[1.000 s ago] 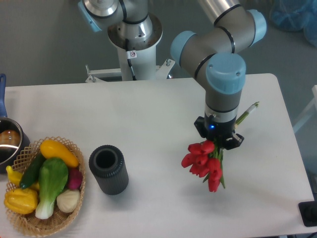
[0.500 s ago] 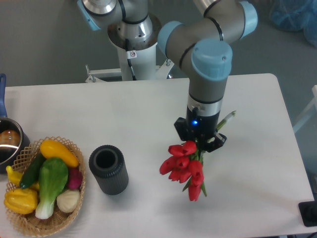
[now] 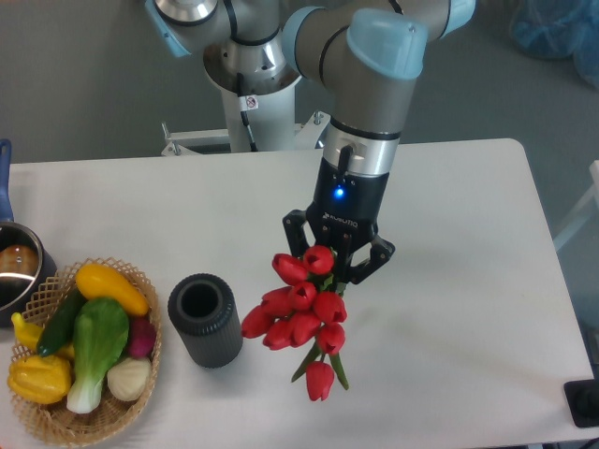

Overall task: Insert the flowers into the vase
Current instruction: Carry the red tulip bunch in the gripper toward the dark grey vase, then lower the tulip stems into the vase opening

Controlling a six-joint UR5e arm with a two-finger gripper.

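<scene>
My gripper [image 3: 337,265] is shut on the flowers [image 3: 301,314], a bunch of red tulip buds with green stems, held in the air above the table. The buds hang below and to the left of the fingers, the lowest bud pointing toward the front edge. The stems are mostly hidden behind the gripper. The vase [image 3: 204,319], a dark grey ribbed cylinder with an open round mouth, stands upright on the table to the left of the bunch. A small gap separates the leftmost bud from the vase's side.
A wicker basket [image 3: 140,374] of toy vegetables sits at the front left, close to the vase. A metal pot [image 3: 17,273] with a blue handle is at the left edge. The robot's base [image 3: 255,84] stands behind the table.
The arm has carried the flowers leftward toward the vase and raised them, so the bunch now looks larger and hangs just right of the vase. The vase has not moved.
</scene>
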